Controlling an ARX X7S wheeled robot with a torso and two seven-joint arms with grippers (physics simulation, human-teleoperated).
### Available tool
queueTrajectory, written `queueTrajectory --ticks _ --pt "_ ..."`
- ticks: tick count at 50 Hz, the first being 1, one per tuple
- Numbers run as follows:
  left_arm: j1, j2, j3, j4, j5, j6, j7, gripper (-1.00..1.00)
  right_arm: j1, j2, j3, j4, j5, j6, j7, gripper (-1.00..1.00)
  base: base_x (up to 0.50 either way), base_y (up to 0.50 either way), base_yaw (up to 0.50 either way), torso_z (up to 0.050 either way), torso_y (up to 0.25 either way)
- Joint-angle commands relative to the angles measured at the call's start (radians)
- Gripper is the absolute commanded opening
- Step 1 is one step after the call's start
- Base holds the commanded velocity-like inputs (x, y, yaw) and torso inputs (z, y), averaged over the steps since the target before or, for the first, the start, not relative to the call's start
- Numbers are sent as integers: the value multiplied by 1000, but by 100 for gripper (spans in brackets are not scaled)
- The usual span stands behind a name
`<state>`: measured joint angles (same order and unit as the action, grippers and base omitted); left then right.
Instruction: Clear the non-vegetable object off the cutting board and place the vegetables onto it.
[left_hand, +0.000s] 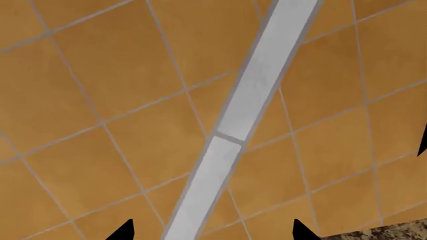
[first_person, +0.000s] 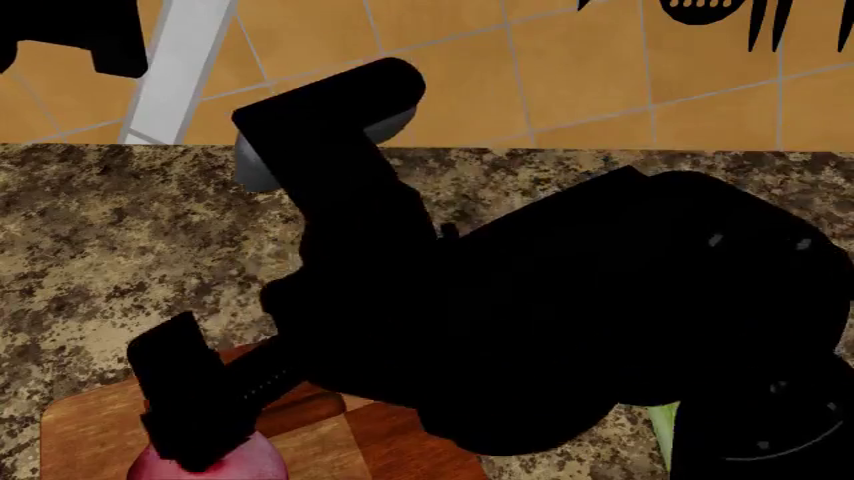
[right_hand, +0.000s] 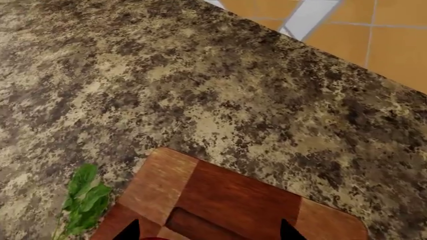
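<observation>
Right now the right gripper (first_person: 200, 455) reaches down, open, towards the magenta-red fruit (first_person: 214, 466) atop the cutting board (first_person: 80, 425), seemingly to lift it clear (no grip yet). Leafy greens (right_hand: 83, 202) wait beside the board; left gripper (left_hand: 213, 231) spread, facing wall tiles (left_hand: 107, 90).

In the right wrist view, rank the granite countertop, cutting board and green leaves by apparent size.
1. Granite countertop, filling most of the view.
2. Cutting board, cropped by the frame edge.
3. Green leaves, clearly smallest.
</observation>
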<state>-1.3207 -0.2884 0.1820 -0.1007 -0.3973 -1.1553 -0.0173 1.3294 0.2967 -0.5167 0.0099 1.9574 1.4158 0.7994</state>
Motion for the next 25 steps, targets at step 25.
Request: queueTrajectory --ticks 25 --pt "-5 -6 -3 36 -19 -27 -18 100 -80 10 -210 -112 377 -183 259 100 0 0 0 0 0"
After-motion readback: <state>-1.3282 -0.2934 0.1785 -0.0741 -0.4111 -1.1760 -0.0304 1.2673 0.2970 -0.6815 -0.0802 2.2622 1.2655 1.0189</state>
